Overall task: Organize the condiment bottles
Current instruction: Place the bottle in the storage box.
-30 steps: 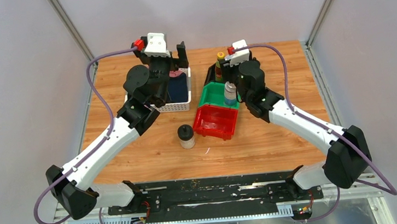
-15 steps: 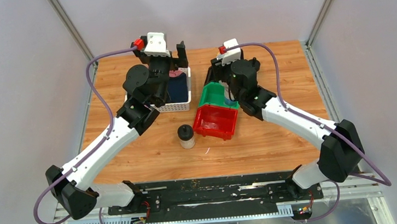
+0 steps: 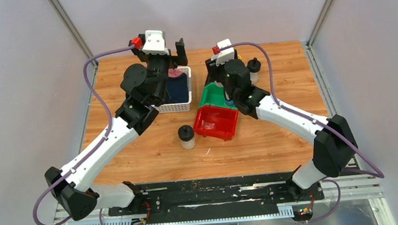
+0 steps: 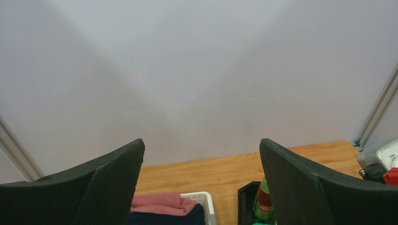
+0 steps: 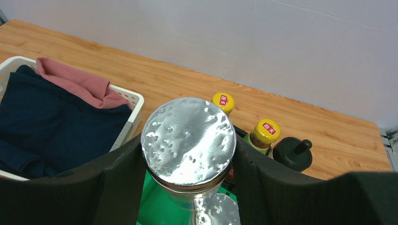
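My right gripper [image 5: 187, 146] is shut on a silver-lidded clear shaker [image 5: 188, 138] and holds it over the green bin [image 5: 157, 206]. A second silver shaker lid [image 5: 217, 211] shows just below it in that bin. Two slim yellow-capped sauce bottles [image 5: 223, 101] [image 5: 266, 131] stand behind, in the black bin [image 3: 211, 76]. One black-lidded jar [image 3: 254, 68] stands at the back right, also in the right wrist view [image 5: 292, 153]. The other jar [image 3: 187, 137] stands on the table left of the red bin [image 3: 217, 123]. My left gripper [image 3: 175, 53] is open and empty, raised above the white basket [image 3: 177, 107].
The white basket holds dark blue and pink cloth [image 5: 51, 117] and sits left of the bins. The green bin [image 3: 213, 95] lies between the black and red bins. Grey walls enclose the back and sides of the wooden table [image 3: 276, 138].
My right arm has swung left and back with the shaker, uncovering the black-lidded jar at the back right. The left gripper has risen slightly.
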Robot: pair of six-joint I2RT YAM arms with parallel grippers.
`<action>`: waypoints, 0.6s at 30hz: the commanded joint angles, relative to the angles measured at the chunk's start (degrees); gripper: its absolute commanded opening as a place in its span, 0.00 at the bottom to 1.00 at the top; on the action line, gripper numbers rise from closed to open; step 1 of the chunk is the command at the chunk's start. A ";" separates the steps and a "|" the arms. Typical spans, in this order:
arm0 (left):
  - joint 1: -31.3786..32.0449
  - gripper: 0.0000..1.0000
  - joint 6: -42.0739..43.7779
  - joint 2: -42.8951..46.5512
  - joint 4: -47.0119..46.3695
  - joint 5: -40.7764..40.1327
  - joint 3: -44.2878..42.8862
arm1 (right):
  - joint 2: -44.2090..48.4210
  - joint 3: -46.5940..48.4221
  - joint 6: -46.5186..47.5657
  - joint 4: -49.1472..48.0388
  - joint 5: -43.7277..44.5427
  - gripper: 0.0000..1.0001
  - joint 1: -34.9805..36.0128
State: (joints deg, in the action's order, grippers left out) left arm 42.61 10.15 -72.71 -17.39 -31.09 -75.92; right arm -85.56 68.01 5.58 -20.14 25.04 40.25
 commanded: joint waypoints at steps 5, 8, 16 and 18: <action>0.52 0.99 1.57 0.02 0.40 -0.20 -1.75 | -1.80 4.29 -1.05 -5.34 -0.44 0.00 1.50; 0.49 0.99 1.80 0.01 0.42 -0.26 -1.76 | -2.68 4.67 -1.49 -5.60 -0.84 0.00 1.74; 0.49 0.99 2.06 -0.27 0.60 -0.32 -1.98 | -4.58 5.29 -2.15 -6.34 -1.04 0.00 2.11; 0.47 0.99 2.11 -0.24 0.60 -0.28 -1.98 | -5.04 5.22 -2.33 -6.52 -1.04 0.00 2.17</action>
State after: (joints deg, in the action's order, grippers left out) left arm 42.61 11.22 -72.71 -16.84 -31.09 -76.20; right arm -90.43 70.26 4.05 -21.26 23.94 41.34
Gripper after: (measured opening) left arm 0.992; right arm 0.636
